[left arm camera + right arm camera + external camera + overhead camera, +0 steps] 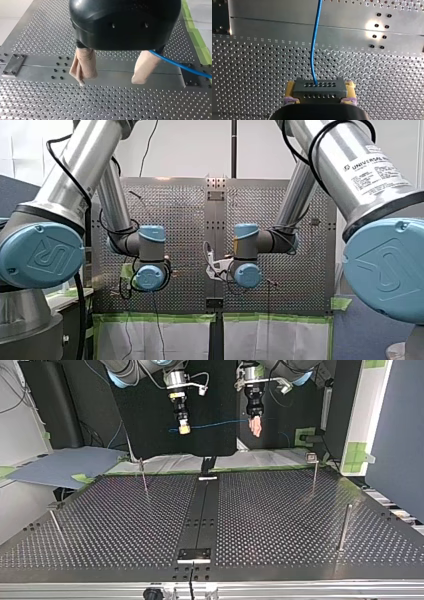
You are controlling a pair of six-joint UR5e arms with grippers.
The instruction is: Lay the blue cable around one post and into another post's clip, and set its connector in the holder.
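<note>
The blue cable (pixel 313 50) looks light and limp, best held by its rigid connector (pixel 319 90), which my right gripper (pixel 320 86) clamps; my left gripper (pixel 108 80) gapes wide.

Front cam: high behind the arms' shoulders, facing out over the perforated table (pixel 310 270), mid range, whole plate in frame. Top cam: high at the table's far edge, facing back at the arms. Wrist cams: tight, each looking along its own gripper – left gripper (pixel 108 82), right gripper (pixel 320 90) – down at the holes. All four share the centre strip (pixel 202 510).
</note>
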